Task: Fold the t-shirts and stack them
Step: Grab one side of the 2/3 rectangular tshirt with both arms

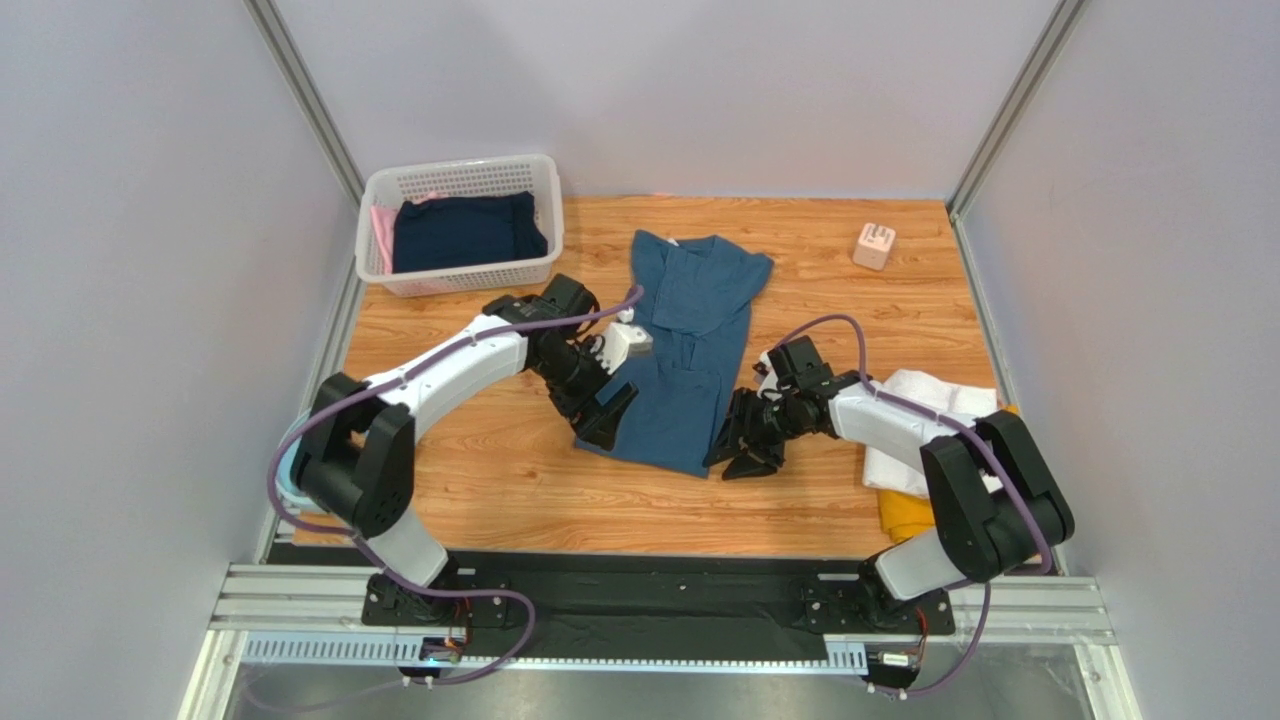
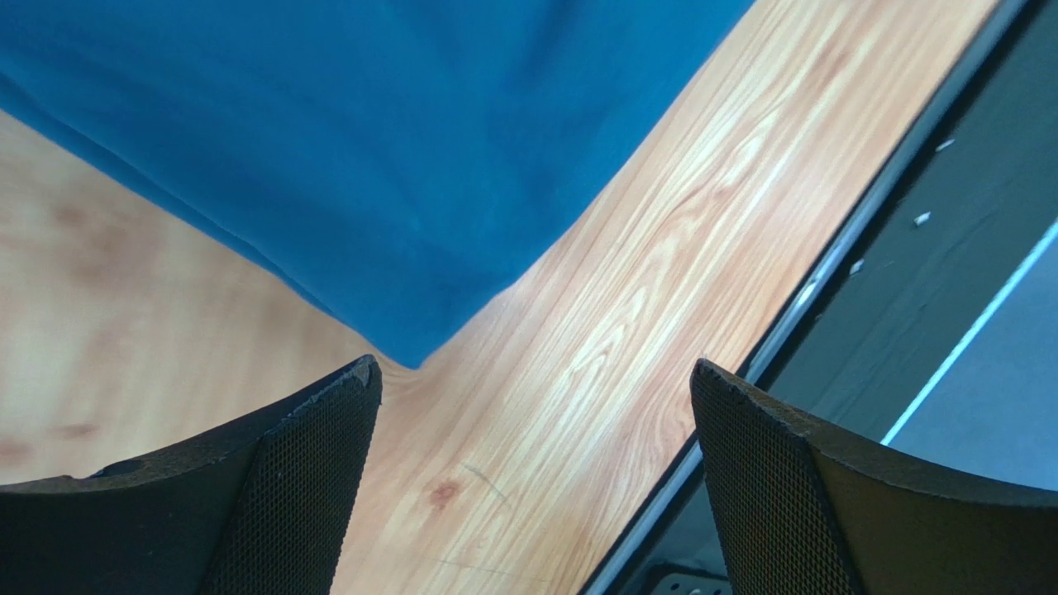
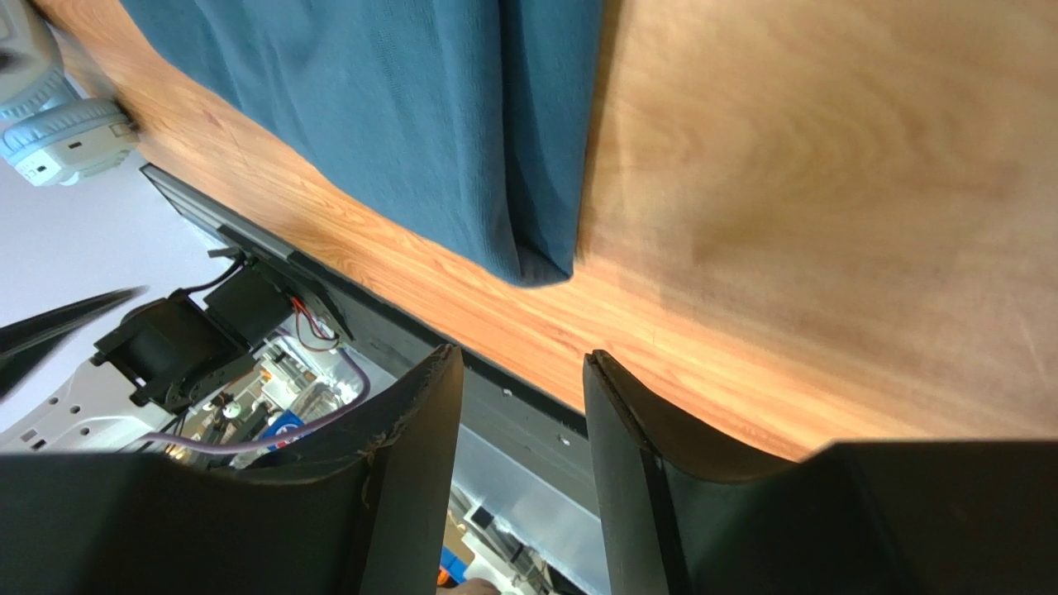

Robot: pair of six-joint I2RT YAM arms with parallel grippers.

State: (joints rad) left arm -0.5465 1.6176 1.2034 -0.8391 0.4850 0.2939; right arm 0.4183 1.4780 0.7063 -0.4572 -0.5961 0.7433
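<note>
The teal t-shirt point(image 1: 684, 353) lies in the middle of the bench point(image 1: 511, 488), folded lengthwise into a long strip. Its collar end is far and its hem end near, angled slightly left.

The left gripper point(image 1: 604, 417) sits at the shirt's near-left corner. In the left wrist view its fingers point(image 2: 311, 471) are wide apart, with the corner of the cloth just beyond them and nothing between them. The right gripper point(image 1: 739, 450) is at the near-right edge. Its fingers point(image 3: 416, 434) are a narrow gap apart and hold nothing, and the folded edge lies just ahead of them.

A white t-shirt point(image 1: 939, 402) rests on a yellow t-shirt point(image 1: 902, 518) at the near right, under the right arm.

A white basket point(image 1: 451, 278) holding dark cloth stands far left. A small pale box point(image 1: 875, 245) sits far right.
</note>
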